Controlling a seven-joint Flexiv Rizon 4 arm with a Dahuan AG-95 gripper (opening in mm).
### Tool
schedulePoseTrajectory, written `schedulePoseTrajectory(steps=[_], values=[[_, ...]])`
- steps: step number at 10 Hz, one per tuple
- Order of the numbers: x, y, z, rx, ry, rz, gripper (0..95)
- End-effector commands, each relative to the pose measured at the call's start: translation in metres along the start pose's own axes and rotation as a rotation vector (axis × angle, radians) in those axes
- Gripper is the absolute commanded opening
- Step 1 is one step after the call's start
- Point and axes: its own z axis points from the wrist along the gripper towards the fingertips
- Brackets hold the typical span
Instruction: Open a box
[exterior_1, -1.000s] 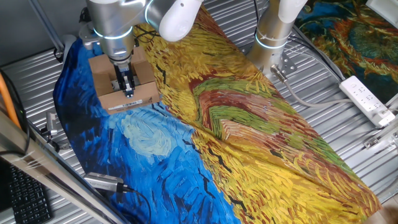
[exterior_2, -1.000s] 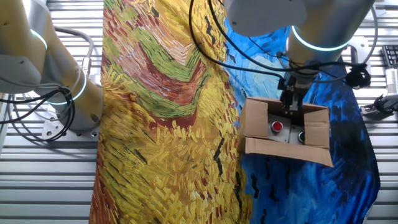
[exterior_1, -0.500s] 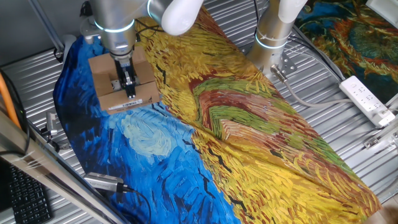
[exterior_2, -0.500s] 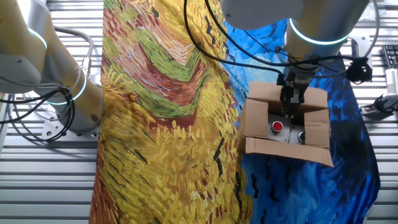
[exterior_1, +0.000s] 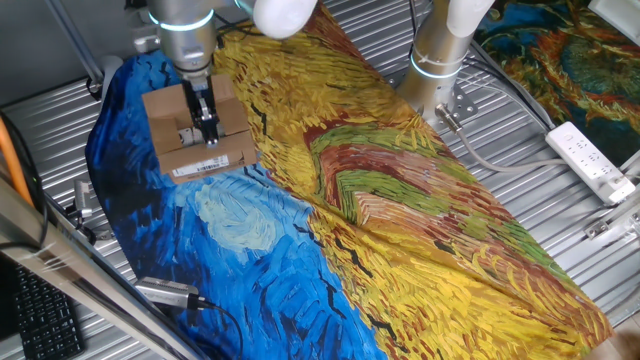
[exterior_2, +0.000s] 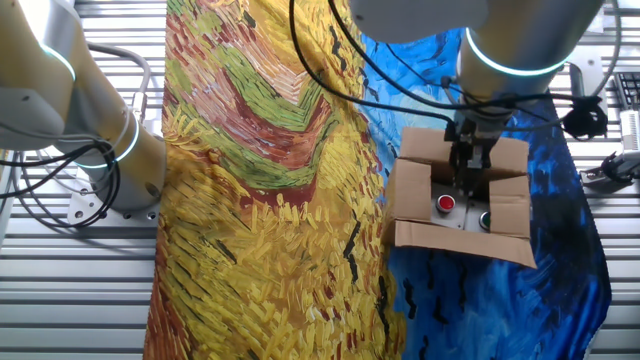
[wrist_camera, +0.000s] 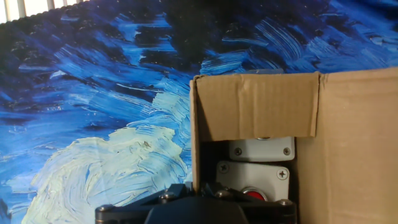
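Note:
The box (exterior_1: 190, 125) is brown cardboard with a white label (exterior_1: 214, 166) on its near side. It sits on the blue part of the painted cloth (exterior_1: 240, 250). In the other fixed view the box (exterior_2: 412, 190) has its flaps spread, and a grey device with a red button (exterior_2: 445, 203) lies inside. My gripper (exterior_2: 468, 182) is above the opening. In the hand view a cardboard flap (wrist_camera: 194, 143) lies over part of the opening, and my gripper (wrist_camera: 195, 190) is open.
A second arm's base (exterior_1: 438, 62) stands on the ribbed metal table (exterior_1: 520, 190) behind the yellow cloth. A white power strip (exterior_1: 592, 160) lies at the right. A metal tool (exterior_1: 170, 292) and a keyboard (exterior_1: 40, 320) lie at the lower left.
My gripper has moved toward the far side of the box. The far flap has swung further out and shows more in the other fixed view.

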Motion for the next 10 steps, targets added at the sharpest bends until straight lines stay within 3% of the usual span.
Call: schedulePoseTrajectory(steps=[1, 2, 5, 6, 10], values=[[-0.001, -0.003, 0.000, 0.004, 0.014, -0.005, 57.0], [-0.001, -0.008, 0.001, 0.006, 0.017, -0.017, 38.0], [0.000, -0.021, 0.001, 0.006, 0.019, -0.040, 38.0], [0.001, -0.024, 0.001, 0.006, 0.019, -0.043, 19.0], [0.000, -0.030, 0.008, 0.004, 0.018, -0.047, 19.0]])
